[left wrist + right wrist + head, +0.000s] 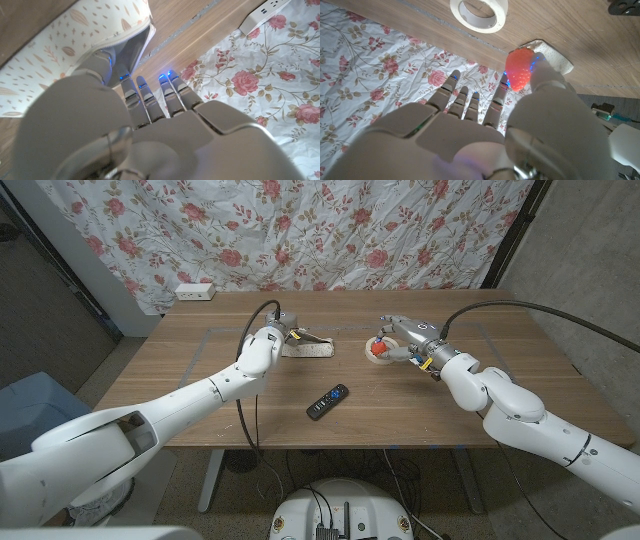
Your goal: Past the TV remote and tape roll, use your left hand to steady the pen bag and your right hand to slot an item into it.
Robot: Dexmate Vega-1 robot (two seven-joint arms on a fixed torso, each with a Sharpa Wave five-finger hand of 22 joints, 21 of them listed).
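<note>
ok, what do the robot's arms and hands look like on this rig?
Both arms have smooth glossy white shells with rounded segments and a black cable looping from each forearm. The left hand and right hand are light grey, with jointed fingers carrying small blue lights near the tips. Yellow markings sit at the right wrist.

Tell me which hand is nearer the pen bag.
Left. The left hand is at the pen bag, holding its open end. The right hand, holding a strawberry, is off to the bag's right above the tape roll.
</note>
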